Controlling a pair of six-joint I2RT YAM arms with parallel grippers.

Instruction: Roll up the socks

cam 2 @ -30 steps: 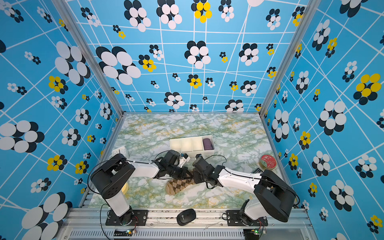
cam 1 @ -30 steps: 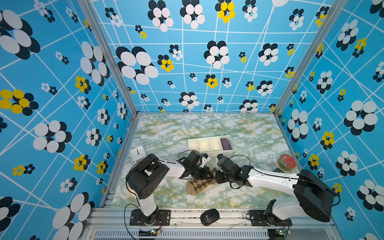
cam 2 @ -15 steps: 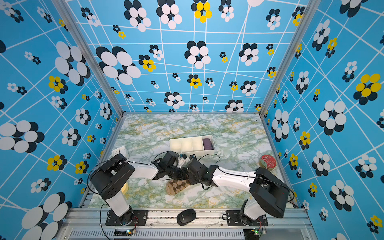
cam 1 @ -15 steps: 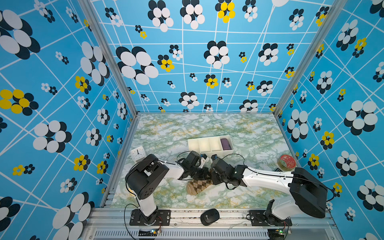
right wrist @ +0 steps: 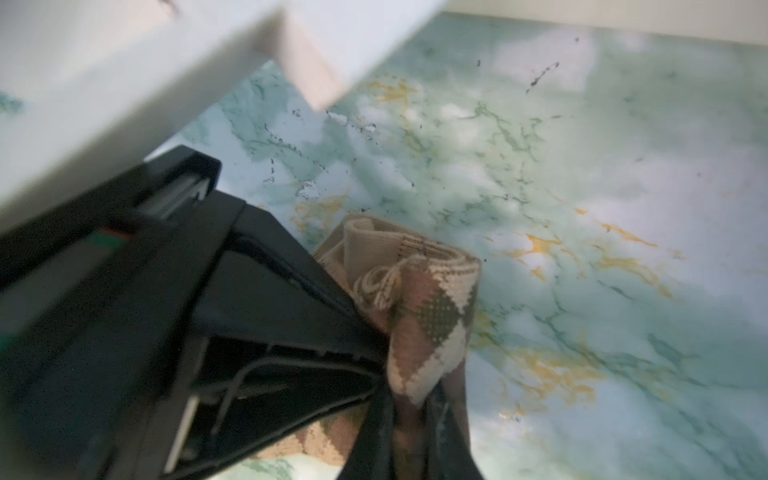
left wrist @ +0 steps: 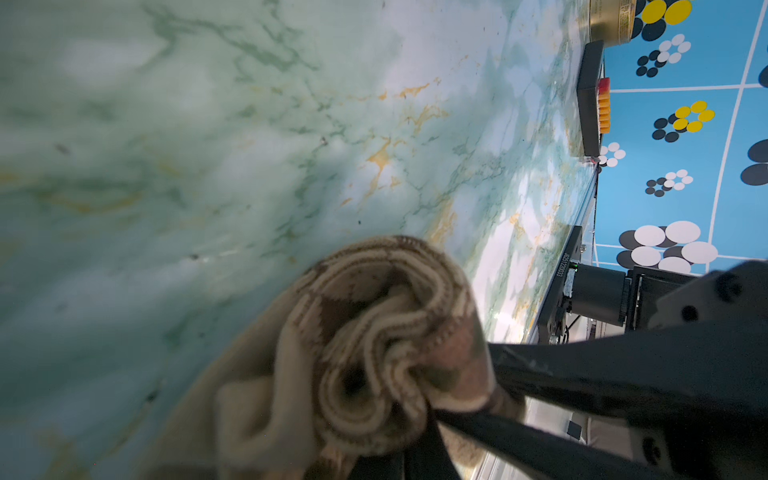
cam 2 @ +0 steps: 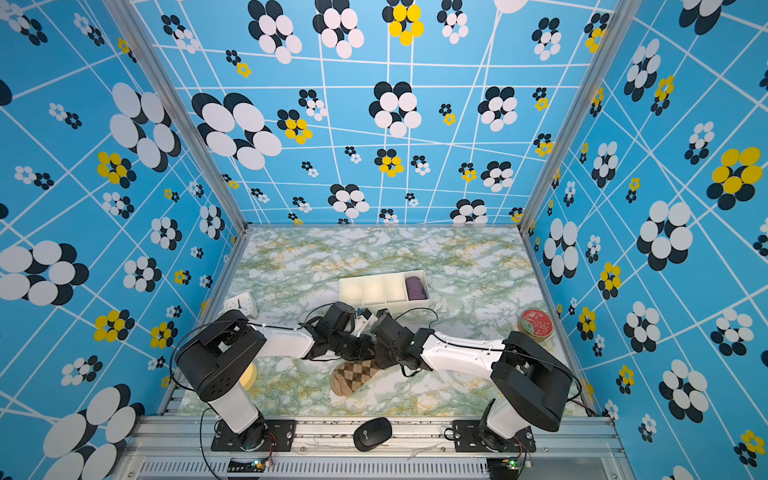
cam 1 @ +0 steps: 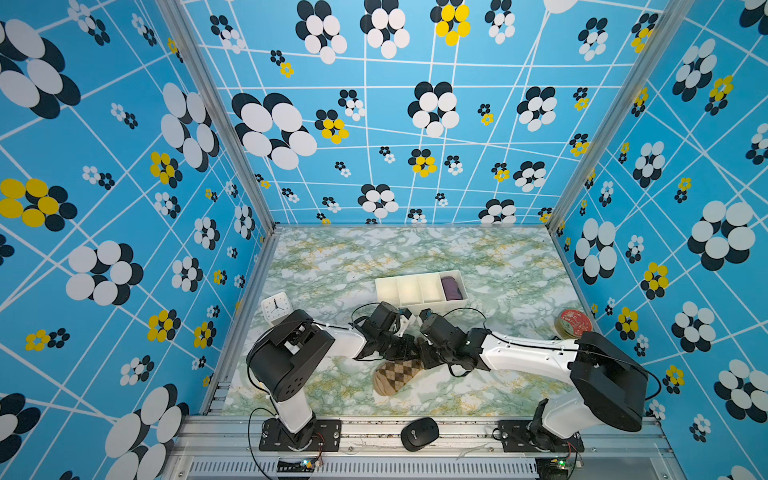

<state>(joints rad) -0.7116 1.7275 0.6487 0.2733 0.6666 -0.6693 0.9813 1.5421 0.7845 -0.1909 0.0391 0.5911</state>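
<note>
The socks [cam 1: 394, 374] are tan with a brown argyle pattern and lie on the marble table near its front, seen in both top views [cam 2: 354, 376]. Their far end is rolled up, and both grippers meet there. My left gripper [cam 1: 405, 348] is shut on the roll; the left wrist view shows the coiled end [left wrist: 374, 349] just ahead of that gripper [left wrist: 399, 461]. My right gripper [cam 1: 428, 358] comes in from the right, and in the right wrist view sock fabric [right wrist: 428, 328] sits pinched between its narrowly parted fingers [right wrist: 411, 440]. The roll's middle is hidden under both grippers.
A white divided tray [cam 1: 432, 308] stands just behind the grippers, with a purple bundle [cam 1: 452, 287] in its right compartment. A white clock [cam 1: 276, 306] is at the left, a red tin [cam 1: 574, 322] at the right edge, a black mouse [cam 1: 419, 433] on the front rail.
My right gripper has moved left up against the left gripper at the socks' rolled end, and its jaws have eased slightly. The left gripper has kept its hold.
</note>
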